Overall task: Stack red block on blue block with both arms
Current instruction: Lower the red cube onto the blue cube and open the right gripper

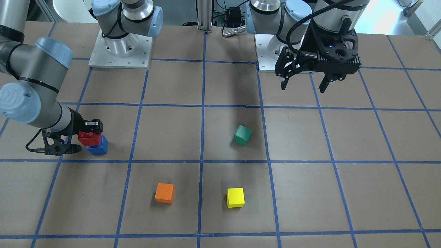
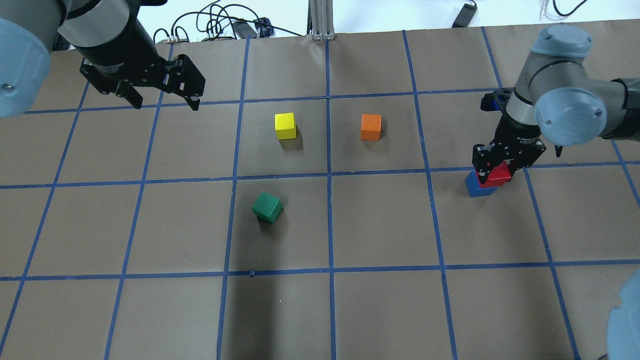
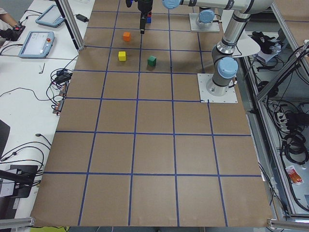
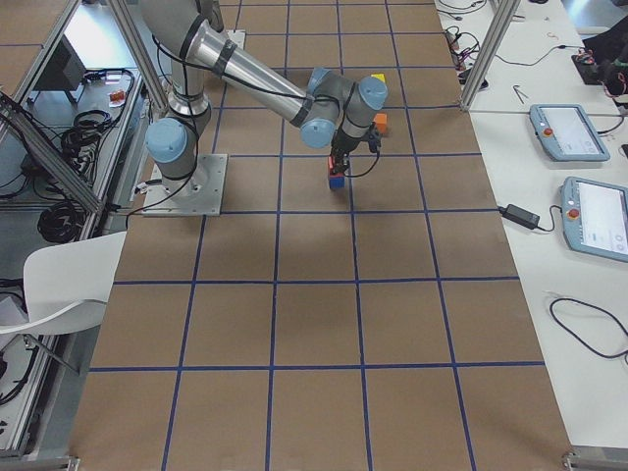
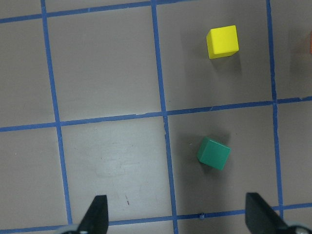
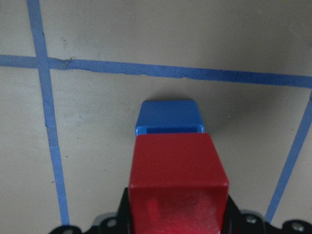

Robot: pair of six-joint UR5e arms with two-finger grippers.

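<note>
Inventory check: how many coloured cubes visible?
5: matte red cube held by right gripper over blue cube; green cube mid-table; orange cube and yellow cube farther from robot. None apparently hidden.

No readable text, brand, number or sign in any view; all print too blurred.

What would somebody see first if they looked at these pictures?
The right gripper holding the red block just over the blue block, toward the robot's right side of the table. After that, the left gripper hanging open and empty, and a green cube, a yellow cube and an orange cube loose mid-table.
</note>
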